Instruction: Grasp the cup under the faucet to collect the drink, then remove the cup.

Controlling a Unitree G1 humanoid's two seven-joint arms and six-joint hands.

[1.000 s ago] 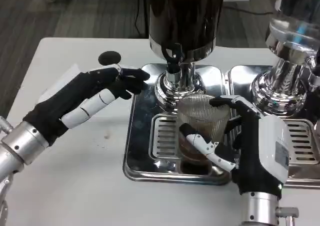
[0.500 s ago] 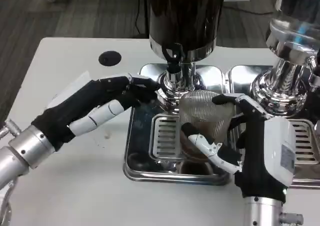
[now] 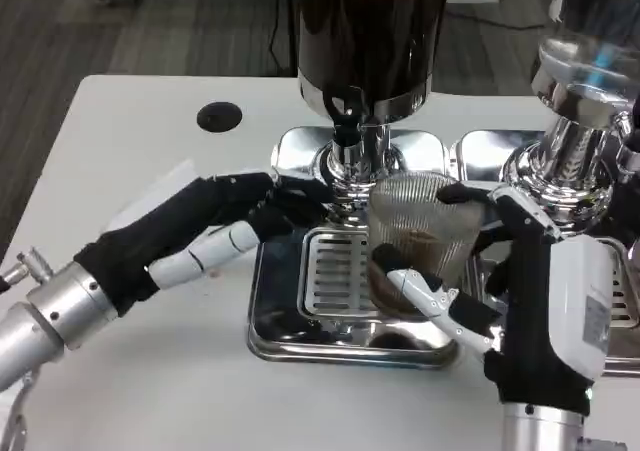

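Note:
A clear ribbed cup (image 3: 418, 233) with dark drink in its bottom stands over the drip grate (image 3: 335, 271), just right of the black faucet (image 3: 347, 129) of the dark drink dispenser (image 3: 368, 31). My right hand (image 3: 520, 291) grips the cup from the right, thumb across its front and fingers around its back. My left hand (image 3: 215, 229) reaches in from the left with fingers spread, their tips near the dispenser's chrome base (image 3: 345, 171), holding nothing.
The chrome drip tray (image 3: 300, 331) sits mid-table. A second dispenser (image 3: 585, 91) with its own chrome base and tray stands at the right. A black round hole (image 3: 219, 117) marks the white table (image 3: 130, 371) at the back left.
My left hand has moved right toward the dispenser's base. My right hand has shifted the cup slightly right and a little higher in the picture.

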